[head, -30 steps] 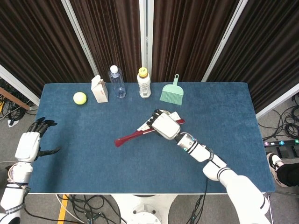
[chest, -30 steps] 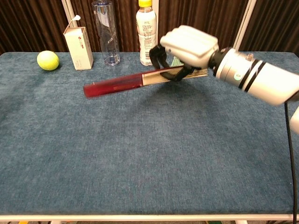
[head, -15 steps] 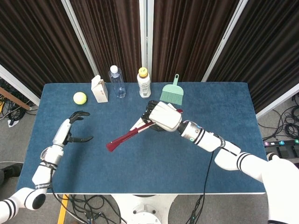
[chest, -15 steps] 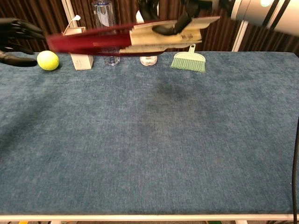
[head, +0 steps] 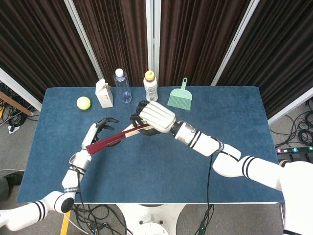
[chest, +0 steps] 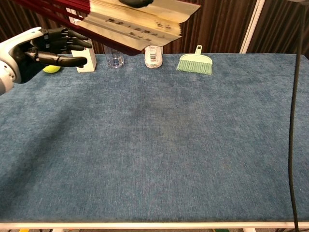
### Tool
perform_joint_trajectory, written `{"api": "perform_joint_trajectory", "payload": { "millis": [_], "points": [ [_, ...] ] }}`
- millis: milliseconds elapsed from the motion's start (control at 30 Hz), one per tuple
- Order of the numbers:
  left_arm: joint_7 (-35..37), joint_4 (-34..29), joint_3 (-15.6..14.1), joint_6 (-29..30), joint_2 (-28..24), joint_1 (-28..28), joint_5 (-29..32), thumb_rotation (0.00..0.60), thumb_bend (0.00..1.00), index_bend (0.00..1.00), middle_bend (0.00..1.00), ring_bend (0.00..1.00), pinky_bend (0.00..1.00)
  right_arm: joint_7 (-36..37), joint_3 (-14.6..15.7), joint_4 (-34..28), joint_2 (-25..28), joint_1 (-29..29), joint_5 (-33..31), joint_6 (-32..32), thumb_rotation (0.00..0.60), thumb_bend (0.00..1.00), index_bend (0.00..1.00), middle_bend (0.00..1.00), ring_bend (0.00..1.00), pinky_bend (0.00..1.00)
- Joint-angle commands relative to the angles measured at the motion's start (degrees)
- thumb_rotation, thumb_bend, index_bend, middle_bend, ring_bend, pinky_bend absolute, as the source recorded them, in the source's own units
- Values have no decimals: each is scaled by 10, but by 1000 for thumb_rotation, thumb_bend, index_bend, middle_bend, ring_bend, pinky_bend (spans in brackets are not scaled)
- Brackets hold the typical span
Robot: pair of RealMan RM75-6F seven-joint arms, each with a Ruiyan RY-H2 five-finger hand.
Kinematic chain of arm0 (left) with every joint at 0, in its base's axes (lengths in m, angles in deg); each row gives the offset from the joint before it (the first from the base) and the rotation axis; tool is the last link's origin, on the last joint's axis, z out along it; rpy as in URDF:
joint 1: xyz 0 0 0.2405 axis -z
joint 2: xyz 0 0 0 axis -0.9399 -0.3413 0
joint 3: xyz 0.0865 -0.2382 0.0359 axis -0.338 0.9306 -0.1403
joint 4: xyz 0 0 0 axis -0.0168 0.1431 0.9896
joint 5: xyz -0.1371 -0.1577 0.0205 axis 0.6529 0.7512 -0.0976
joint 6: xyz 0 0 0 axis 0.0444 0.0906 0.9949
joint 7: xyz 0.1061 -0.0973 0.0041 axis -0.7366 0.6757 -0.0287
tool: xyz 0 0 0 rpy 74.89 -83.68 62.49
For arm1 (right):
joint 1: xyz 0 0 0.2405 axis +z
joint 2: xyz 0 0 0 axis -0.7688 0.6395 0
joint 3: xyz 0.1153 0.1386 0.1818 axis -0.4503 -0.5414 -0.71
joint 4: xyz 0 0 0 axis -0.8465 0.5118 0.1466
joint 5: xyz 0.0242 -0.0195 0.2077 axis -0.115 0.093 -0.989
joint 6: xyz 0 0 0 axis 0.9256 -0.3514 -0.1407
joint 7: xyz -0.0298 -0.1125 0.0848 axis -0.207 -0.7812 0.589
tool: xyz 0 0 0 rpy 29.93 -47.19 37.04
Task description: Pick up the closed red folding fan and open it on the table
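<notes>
My right hand holds the red folding fan in the air above the middle of the blue table. The fan slants down to the left, with its red ribs pointing at my left hand. In the chest view the fan fills the top left, its beige paper leaves slightly spread; the right hand is almost wholly cut off by the top edge. My left hand hovers just under the red ribs, fingers apart and holding nothing.
Along the table's far edge stand a tennis ball, a small carton, a clear water bottle, a yellow-capped bottle and a green hand brush. The brush also shows in the chest view.
The right hand has carried the fan further up and left. The left hand has come in from the left to just beside the fan's red end.
</notes>
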Motion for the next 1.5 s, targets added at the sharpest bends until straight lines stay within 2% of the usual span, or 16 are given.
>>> {"api": "perform_joint_trajectory", "payload": {
  "millis": [33, 233, 333, 433, 700, 1067, 1233, 1500],
  "points": [
    [-16, 13, 11, 7, 19, 5, 18, 600, 45, 322, 288, 155, 353, 0, -5, -9, -3, 5, -6, 9, 600, 995, 753, 630, 423, 291],
    [7, 16, 21, 14, 33, 6, 22, 600, 45, 338, 293, 155, 353, -14, -11, -15, -18, 10, -24, 31, 600, 995, 753, 630, 422, 287],
    [11, 21, 20, 26, 43, 6, 16, 600, 45, 385, 329, 158, 353, -20, -14, -10, -30, 12, -33, 37, 600, 995, 753, 630, 422, 284],
    [15, 25, 19, 31, 51, 6, 12, 600, 44, 437, 377, 203, 368, -21, -18, -6, -39, 12, -41, 41, 600, 998, 753, 630, 422, 283],
    [28, 36, 17, 30, 71, 14, 6, 600, 67, 476, 422, 229, 377, -28, -25, 3, -57, 10, -59, 49, 600, 1000, 752, 630, 423, 283],
    [17, 62, 26, 37, 100, 16, 24, 600, 292, 780, 720, 496, 492, -43, -24, 11, -68, 2, -54, 37, 600, 1000, 752, 632, 424, 280],
    [-13, 77, 14, 38, 96, 13, 19, 600, 365, 800, 751, 518, 508, -56, -20, 11, -62, -6, -45, 26, 600, 1000, 752, 633, 424, 276],
    [-133, 91, -14, 41, 41, 2, 7, 600, 363, 775, 733, 517, 511, -115, -1, -7, -32, -39, -20, -19, 600, 1000, 752, 636, 424, 269]
  ]
}}
